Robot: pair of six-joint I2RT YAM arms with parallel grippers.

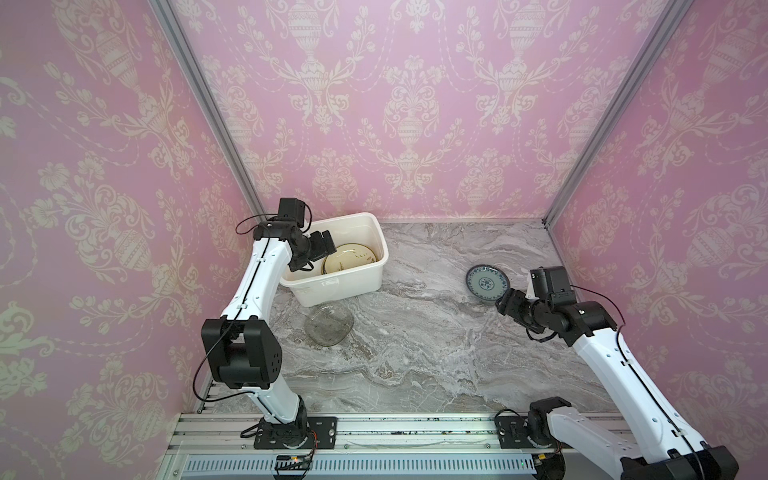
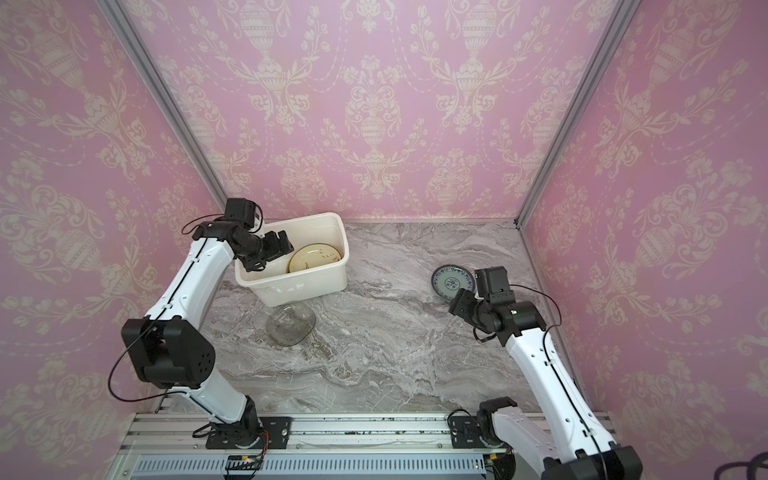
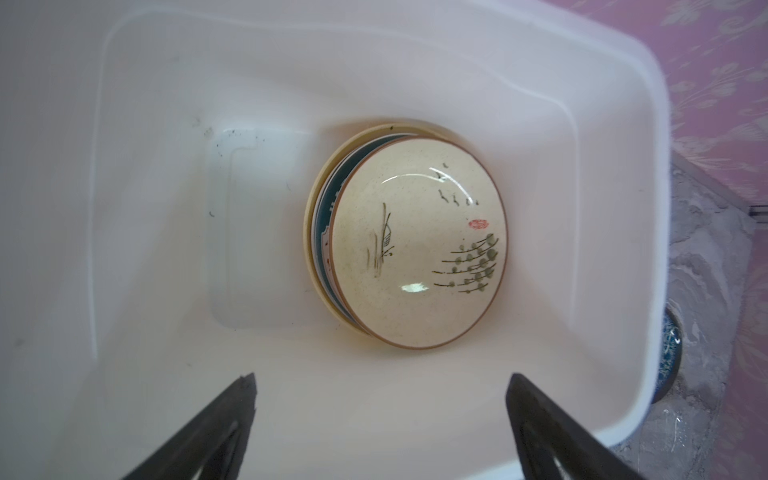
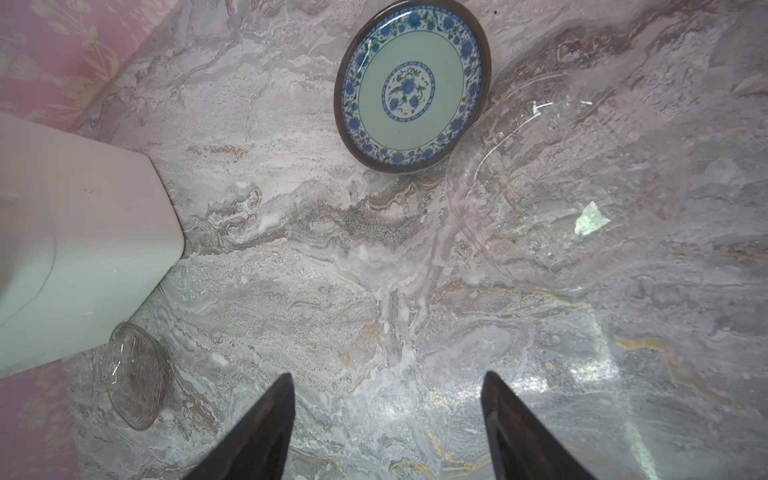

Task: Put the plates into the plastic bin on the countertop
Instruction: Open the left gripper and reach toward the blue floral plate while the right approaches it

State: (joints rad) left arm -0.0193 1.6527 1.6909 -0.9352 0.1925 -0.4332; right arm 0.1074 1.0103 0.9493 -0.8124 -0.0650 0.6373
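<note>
1. The plastic bin (image 1: 332, 286) stands on the counter (image 1: 436, 332).
2. The left claw (image 3: 380, 378) hangs over the bin's inside. Its jaws are spread wide with nothing between them.
3. Inside the bin, plates lie stacked against the wall away from the left arm. A cream plate (image 3: 419, 245) painted with a boat and branches is on top. A teal-edged plate (image 3: 326, 224) and a pale yellow plate (image 3: 311, 232) peek out beneath it.
4. A grey glass plate (image 1: 328, 324) lies on the counter just outside the bin's near wall. Whether it touches the bin cannot be told.
5. A blue-patterned plate (image 1: 487, 284) lies flat, well apart from the bin, on the right arm's side.
6. A clear plate (image 4: 552, 187) lies farther from the bin, its rim close against the blue-patterned plate's.
7. The right claw (image 4: 387, 376) hovers above bare counter, well apart from the bin. Its jaws are apart and empty.
</note>
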